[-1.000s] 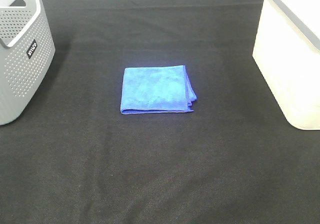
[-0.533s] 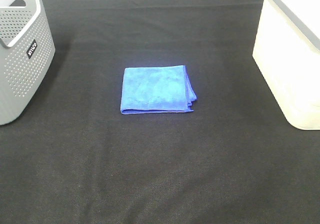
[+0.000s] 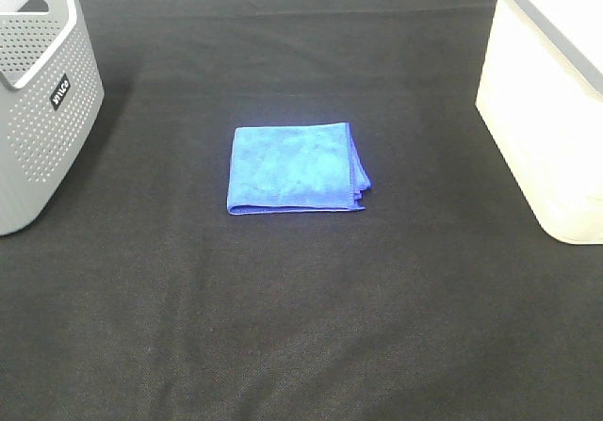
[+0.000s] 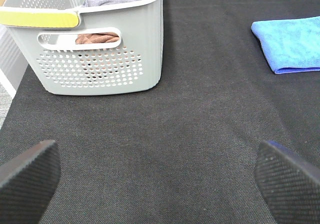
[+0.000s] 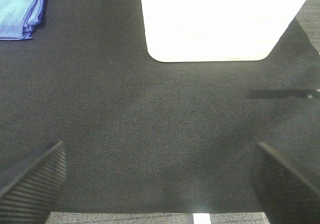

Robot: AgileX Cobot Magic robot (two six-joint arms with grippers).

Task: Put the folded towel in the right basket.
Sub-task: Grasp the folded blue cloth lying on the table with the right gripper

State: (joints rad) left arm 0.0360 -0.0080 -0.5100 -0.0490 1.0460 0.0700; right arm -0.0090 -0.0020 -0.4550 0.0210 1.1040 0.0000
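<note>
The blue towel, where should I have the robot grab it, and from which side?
Probably the blue towel at its right edge, where the layered hems stack. It lies flat on the black cloth, so come straight down from above with the right gripper, open fingers straddling that edge; that side faces the white basket.

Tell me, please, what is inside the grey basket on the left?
In the grey basket, a brown cloth shows through the handle slot, and a grey cloth shows over the near rim. The perforated wall covers the rest.
</note>
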